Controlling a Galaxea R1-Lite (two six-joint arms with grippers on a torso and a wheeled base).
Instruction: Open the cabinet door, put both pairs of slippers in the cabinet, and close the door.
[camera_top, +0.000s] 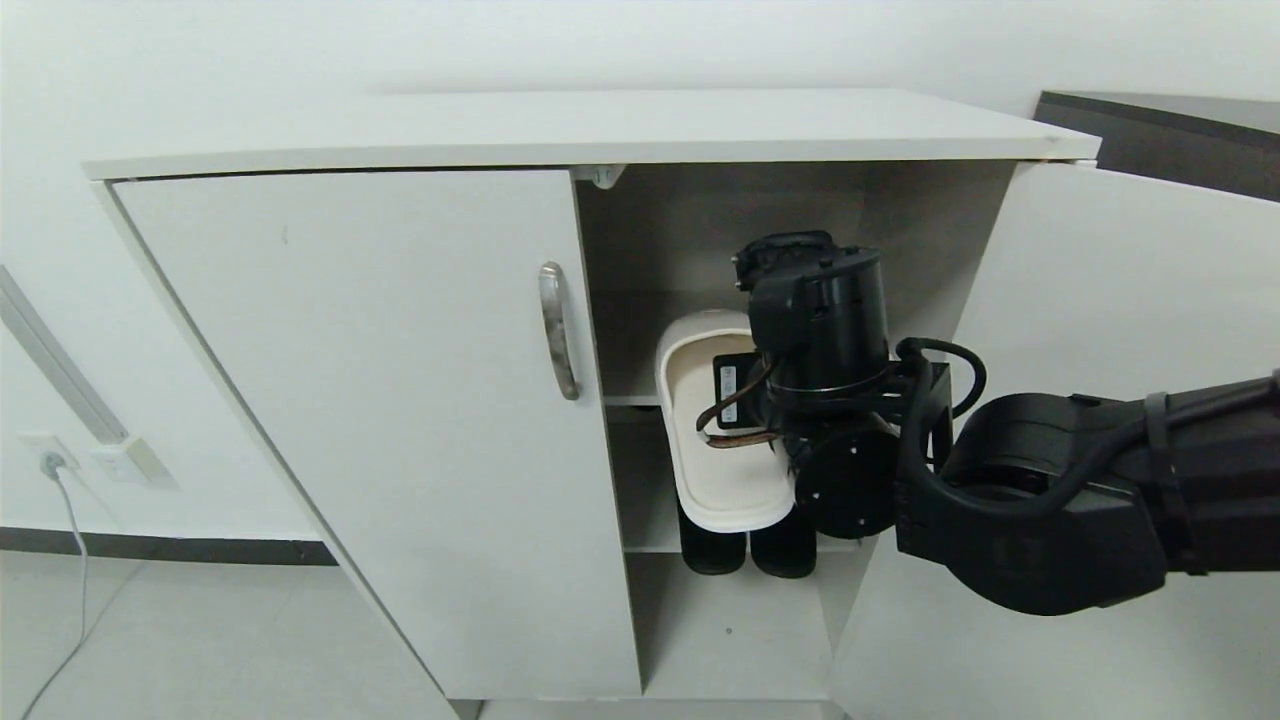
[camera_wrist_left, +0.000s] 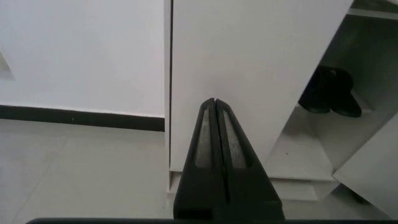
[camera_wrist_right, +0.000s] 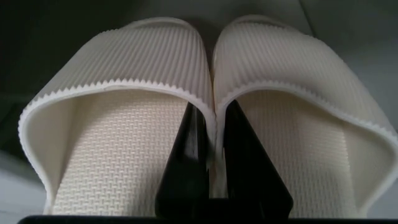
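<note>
The white cabinet (camera_top: 560, 130) has its right door (camera_top: 1120, 330) swung open and its left door (camera_top: 380, 400) closed. My right gripper (camera_wrist_right: 214, 155) is inside the open half at the middle shelf, shut on the pair of cream white slippers (camera_wrist_right: 205, 93), pinching their two inner edges together. From the head view one cream slipper (camera_top: 720, 470) shows beside the right wrist. A black pair of slippers (camera_top: 748, 545) stands on the lower shelf, seen too as black slippers (camera_wrist_left: 329, 93). My left gripper (camera_wrist_left: 214, 109) is shut on nothing, low in front of the closed left door (camera_wrist_left: 249, 62).
The metal handle (camera_top: 558, 330) sits on the closed door's edge. A wall socket with a cable (camera_top: 55, 465) is low on the left wall. A dark desk edge (camera_top: 1160, 130) lies behind the cabinet at right. Grey floor (camera_wrist_left: 81, 168) spreads to the left.
</note>
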